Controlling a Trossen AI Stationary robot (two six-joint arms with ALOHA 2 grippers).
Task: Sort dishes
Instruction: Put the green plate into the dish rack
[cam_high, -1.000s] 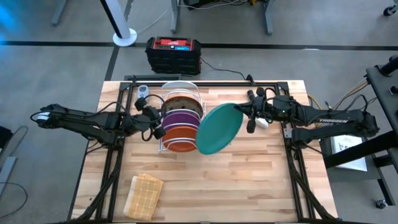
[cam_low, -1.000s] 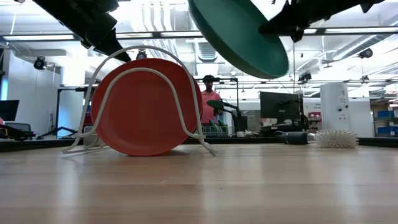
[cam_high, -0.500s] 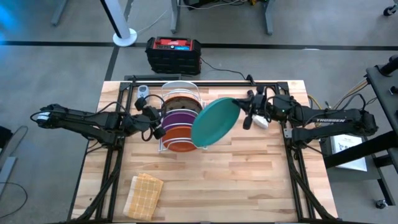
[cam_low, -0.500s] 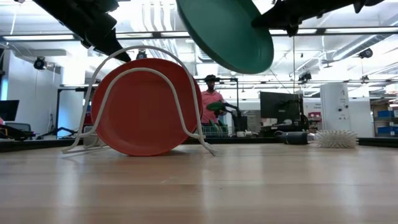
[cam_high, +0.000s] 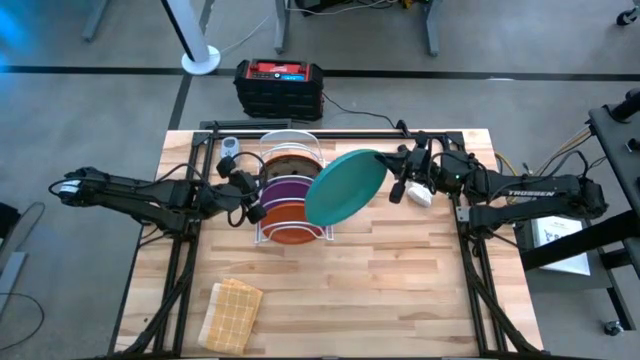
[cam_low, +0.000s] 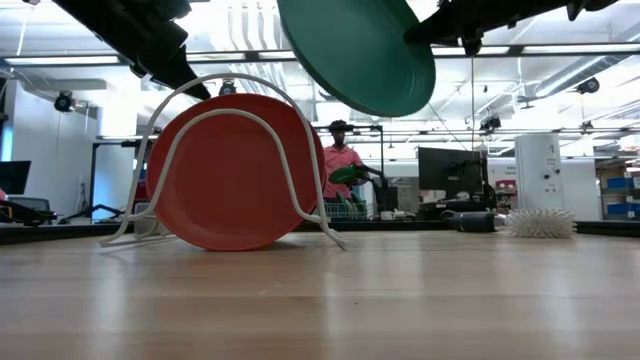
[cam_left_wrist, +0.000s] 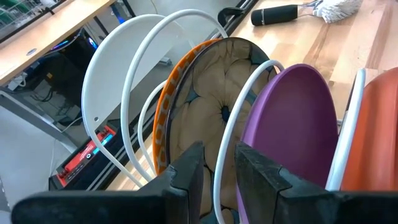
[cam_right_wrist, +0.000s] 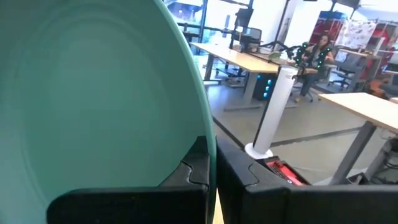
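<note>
Table (cam_high: 400, 290) carries the rack (cam_high: 290, 140), which stands the orange, purple and patterned plates on edge between its wires. Teal plate (cam_high: 345, 188) hangs tilted above the rack's right side, rim pinched in the closed right gripper (cam_high: 398, 180), likely for slotting. Left gripper (cam_high: 245, 195), jaws slightly apart around a rack wire, apparently steadies it.

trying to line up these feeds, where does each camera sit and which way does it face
High view: above the table, looking straight down; both arms, teal plate, white rack.
Low view: at table-top height, looking level across; orange plate in the rack, arms overhead.
Left wrist view: on the left arm, facing the racked plates; left gripper around a rack wire.
Right wrist view: on the right arm; right gripper shut on the teal plate's rim.
Shared: the teal plate shows in high, low and right wrist views.
</note>
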